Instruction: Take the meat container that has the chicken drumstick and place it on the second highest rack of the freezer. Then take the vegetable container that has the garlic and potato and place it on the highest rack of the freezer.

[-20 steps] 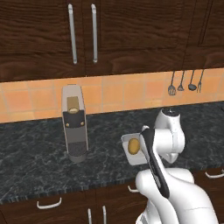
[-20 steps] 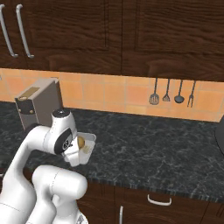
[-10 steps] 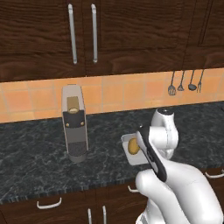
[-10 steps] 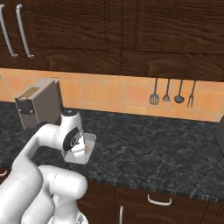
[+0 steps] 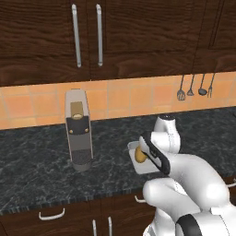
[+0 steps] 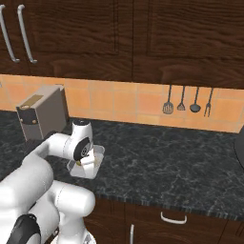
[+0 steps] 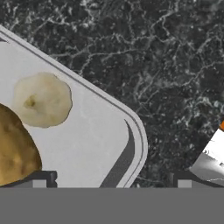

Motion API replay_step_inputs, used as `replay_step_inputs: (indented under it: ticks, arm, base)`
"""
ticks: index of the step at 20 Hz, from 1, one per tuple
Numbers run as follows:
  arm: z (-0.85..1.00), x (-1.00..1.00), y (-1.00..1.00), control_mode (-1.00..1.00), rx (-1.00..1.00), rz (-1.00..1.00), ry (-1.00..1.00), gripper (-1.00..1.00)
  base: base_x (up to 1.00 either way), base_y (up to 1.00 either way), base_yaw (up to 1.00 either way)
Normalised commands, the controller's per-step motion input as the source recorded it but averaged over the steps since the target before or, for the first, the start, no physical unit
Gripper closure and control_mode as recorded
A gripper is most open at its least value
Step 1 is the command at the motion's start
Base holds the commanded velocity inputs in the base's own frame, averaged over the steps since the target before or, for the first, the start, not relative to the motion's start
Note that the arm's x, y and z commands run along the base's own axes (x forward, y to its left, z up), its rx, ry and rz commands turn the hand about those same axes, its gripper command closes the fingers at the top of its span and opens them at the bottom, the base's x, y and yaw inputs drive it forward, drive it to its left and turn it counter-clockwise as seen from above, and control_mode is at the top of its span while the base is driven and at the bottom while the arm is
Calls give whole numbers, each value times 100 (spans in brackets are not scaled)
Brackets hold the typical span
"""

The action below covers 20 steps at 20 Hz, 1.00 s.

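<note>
Two items, the potato (image 7: 13, 151) and garlic (image 7: 41, 99), lie in the vegetable container (image 7: 94, 144) on the bench (image 7: 175, 65); our gripper (image 7: 111, 181) has swung lower over it, jaws apart, ready to grasp.

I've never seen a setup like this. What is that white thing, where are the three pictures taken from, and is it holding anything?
The white thing is a robot arm in a computer-drawn kitchen. Two pictures come from cameras behind it, one on its left and one on its right, looking over a dark stone counter. The third comes from a camera on its hand, looking down. On the counter lies a pale tray holding a yellow-brown potato and a whitish garlic bulb. A grey coffee machine stands further left, and utensils hang on the tiled wall. The claw is open above the tray's edge and holds nothing.
</note>
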Motion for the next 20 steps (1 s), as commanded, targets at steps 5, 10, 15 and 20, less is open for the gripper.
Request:
replay_step_inputs:
  ticks: [5, 10, 15, 20]
  arm:
    - [-70, -36, 7, -100, 0, -2, -1, -100]
    - [-53, -11, 0, -100, 0, -11, 0, -100]
    - [-55, 0, 1, -100, 0, -15, 0, 100]
    - [-30, 8, 0, -100, 0, -15, 0, 100]
  base:
    - [0, 0, 0]
    - [0, 0, 0]
    - [0, 0, 0]
    - [0, 0, 0]
